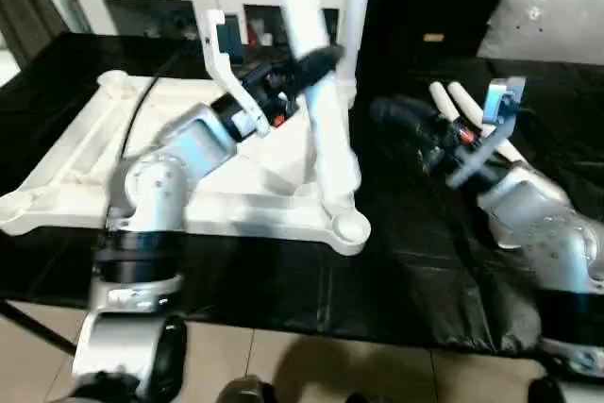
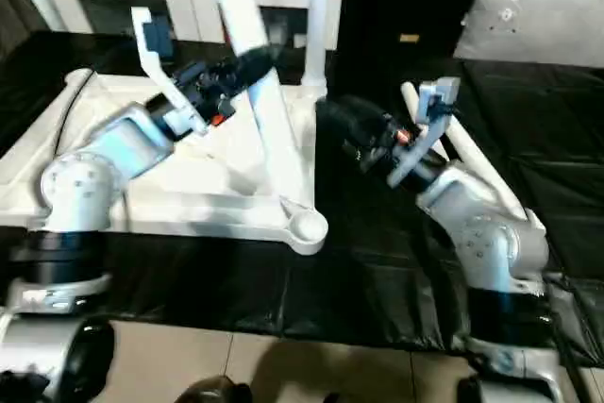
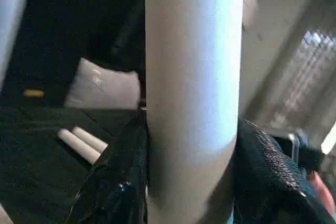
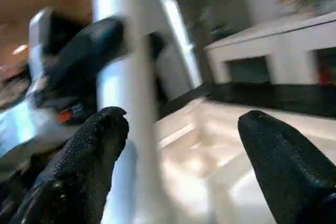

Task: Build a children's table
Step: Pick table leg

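1. The table top lies underside up on the black cloth, a leg tilted over its near socket.
2. The leg is clamped by the left gripper — it should be brought upright, then pressed straight down.
3. The right gripper is held wide and empty — free for steadying the top; two spare legs lie behind it.

We lose the top of the gripped leg past the picture's upper edge. The left arm hides part of the tabletop. The two loose legs are partly hidden behind the right arm.
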Robot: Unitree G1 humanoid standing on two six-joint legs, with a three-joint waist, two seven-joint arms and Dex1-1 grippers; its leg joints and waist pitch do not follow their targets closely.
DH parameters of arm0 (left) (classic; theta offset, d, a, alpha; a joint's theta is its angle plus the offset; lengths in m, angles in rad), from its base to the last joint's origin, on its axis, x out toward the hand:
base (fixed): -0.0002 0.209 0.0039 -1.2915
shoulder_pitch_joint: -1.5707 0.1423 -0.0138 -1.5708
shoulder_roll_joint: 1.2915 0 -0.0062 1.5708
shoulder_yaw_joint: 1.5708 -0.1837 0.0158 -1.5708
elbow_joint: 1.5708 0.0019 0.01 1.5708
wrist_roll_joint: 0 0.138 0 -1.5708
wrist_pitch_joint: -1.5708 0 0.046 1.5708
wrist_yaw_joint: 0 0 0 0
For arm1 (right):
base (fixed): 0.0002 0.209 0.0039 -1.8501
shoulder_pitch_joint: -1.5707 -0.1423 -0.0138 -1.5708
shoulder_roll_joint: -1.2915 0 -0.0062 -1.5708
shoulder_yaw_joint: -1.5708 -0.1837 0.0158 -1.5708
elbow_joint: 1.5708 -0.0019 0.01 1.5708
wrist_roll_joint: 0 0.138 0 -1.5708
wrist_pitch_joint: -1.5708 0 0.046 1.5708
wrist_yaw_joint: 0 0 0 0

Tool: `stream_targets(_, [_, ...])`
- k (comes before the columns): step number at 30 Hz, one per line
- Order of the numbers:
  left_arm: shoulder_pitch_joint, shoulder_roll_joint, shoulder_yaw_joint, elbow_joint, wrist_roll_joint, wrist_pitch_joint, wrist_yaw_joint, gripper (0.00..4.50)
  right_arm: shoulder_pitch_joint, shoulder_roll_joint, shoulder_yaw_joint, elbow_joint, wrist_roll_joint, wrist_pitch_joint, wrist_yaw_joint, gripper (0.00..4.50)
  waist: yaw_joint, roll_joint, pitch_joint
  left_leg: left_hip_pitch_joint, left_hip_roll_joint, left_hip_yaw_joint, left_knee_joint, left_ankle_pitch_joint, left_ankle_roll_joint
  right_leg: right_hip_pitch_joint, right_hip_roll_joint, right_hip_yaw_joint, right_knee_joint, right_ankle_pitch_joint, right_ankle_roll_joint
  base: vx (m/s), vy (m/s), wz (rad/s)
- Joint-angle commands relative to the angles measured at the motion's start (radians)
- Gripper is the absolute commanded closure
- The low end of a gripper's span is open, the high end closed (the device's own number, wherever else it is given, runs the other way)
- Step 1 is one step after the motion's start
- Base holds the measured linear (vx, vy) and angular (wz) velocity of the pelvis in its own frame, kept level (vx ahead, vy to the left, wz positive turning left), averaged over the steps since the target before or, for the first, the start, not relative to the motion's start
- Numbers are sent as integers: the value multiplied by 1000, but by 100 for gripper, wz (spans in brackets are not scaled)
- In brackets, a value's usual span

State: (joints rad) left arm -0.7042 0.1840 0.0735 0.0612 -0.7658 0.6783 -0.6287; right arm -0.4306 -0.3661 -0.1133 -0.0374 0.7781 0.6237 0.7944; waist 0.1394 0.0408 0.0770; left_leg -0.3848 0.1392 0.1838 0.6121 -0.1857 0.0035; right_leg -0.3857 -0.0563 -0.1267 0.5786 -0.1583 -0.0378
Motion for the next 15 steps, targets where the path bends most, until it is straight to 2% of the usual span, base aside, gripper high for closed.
stream_targets(1, [-1, 13, -38, -42, 15, -22, -62, 263, 0, -25, 32, -30, -15, 19, 53, 71, 1, -9, -81, 27, 106, -50, -72, -176, 29, 45, -129, 77, -84, -396, -70, 0, 0, 0])
stream_targets(4, [-7, 18, -60, -66, -9, 10, -120, 263, -1, -54, 71, -46, -18, 20, 117, 71, 6, -8, -81, 29, 110, -51, -73, -183, 20, 44, -131, 77, -82, -394, -78, 0, 0, 0])
stream_targets(6, [-8, 19, -63, -67, -14, 14, -132, 263, -2, -62, 78, -50, -16, 23, 131, 71, 6, -10, -81, 24, 108, -51, -72, -175, 22, 47, -132, 77, -78, -379, -85, 0, 0, 0])
stream_targets(12, [-14, 23, -74, -53, -9, 4, -160, 263, -3, -91, 104, -48, -27, 19, 189, 71, 6, -11, -83, 23, 106, -50, -69, -164, 32, 47, -130, 75, -79, -383, -83, 0, 0, 0])
stream_targets(13, [-13, 26, -80, -52, -4, 0, -167, 263, -4, -95, 108, -45, -33, 17, 193, 98, 6, -11, -82, 23, 106, -51, -70, -161, 32, 46, -130, 75, -79, -383, -83, 0, 0, 0])
stream_targets(15, [-8, 28, -85, -58, 3, 0, -178, 263, -10, -99, 123, -31, -55, 8, 192, 108, 6, -10, -83, 24, 107, -52, -70, -161, 30, 46, -130, 75, -79, -381, -86, 0, 0, 0])
